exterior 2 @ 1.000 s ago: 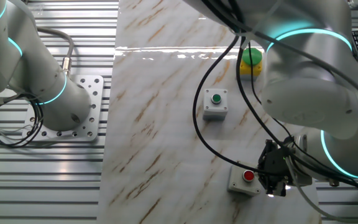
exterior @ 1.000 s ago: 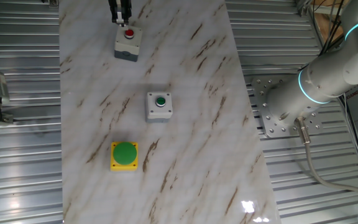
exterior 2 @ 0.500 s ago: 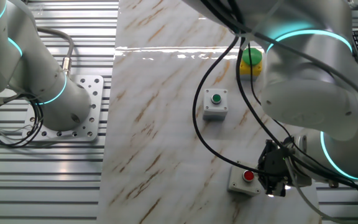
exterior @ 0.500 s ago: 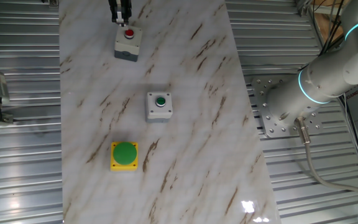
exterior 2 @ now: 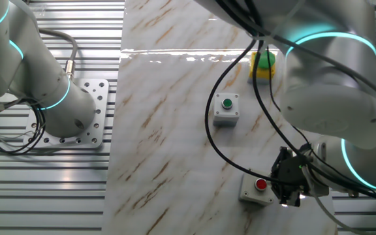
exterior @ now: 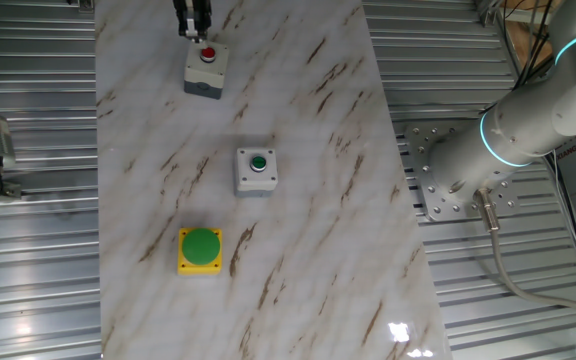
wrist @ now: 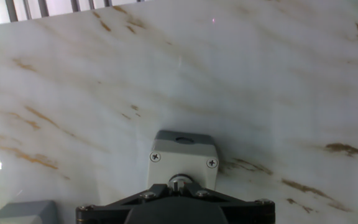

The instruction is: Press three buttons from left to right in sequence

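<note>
Grey box with red button (exterior: pixel 205 68): small square housing, grey, with a small round red cap on top facing up; a screw shows at each of the two visible top corners in the hand view (wrist: pixel 184 156). It sits near one end of the table, at the end of the row.

Grey box with dark-green button (exterior: pixel 256 170): same square grey housing, small round dark-green cap facing up; mid-table, middle of the row, well apart from its neighbours.

Yellow box with green dome button (exterior: pixel 200 248): square yellow housing, large rounded green dome covering most of the top; at the other end of the row. In the other fixed view (exterior 2: pixel 264 62) cables and the arm partly cover it.

Row: the three boxes form a shallow V along the table's length.

Table (exterior: pixel 308 200): glossy white marble-patterned slab with brown veins, on ribbed metal flooring.

Gripper (exterior: pixel 192 22): dark, two-fingered, pointing down, its tips right at the red button's box; in the other fixed view (exterior 2: pixel 290 189) it stands just beside the red cap. Whether the fingers are apart or together cannot be told.

Arm (exterior 2: pixel 331 98): white, rounded links with cyan-lit rings and black cables, bent over the table.
</note>
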{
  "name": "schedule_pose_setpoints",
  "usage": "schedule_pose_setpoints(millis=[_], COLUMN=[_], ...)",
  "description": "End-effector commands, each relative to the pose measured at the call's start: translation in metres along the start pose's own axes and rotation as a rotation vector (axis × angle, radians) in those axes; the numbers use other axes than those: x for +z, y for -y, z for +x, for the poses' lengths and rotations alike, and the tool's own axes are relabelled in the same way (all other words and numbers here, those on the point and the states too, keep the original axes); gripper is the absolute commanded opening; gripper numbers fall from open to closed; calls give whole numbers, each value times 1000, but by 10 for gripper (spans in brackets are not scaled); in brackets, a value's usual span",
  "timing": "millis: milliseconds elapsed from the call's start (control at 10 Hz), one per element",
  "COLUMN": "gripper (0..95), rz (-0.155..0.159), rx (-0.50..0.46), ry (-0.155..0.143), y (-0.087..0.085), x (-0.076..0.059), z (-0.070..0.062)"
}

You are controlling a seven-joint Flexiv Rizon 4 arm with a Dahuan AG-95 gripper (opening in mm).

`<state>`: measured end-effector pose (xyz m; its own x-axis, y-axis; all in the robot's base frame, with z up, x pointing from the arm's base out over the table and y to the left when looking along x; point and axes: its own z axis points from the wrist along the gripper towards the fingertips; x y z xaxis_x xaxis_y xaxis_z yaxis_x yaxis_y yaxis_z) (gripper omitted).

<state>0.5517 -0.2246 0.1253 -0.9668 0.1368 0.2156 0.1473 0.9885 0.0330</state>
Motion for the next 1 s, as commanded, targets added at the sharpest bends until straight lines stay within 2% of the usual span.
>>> schedule_pose_setpoints(millis=[100, 700, 1000], gripper=[0, 0, 0], rz=[-6, -14, -21], rx=[4, 1, -8], ry=[2, 18, 6], y=[0, 0, 0], x=[0, 0, 0], z=[0, 0, 0])
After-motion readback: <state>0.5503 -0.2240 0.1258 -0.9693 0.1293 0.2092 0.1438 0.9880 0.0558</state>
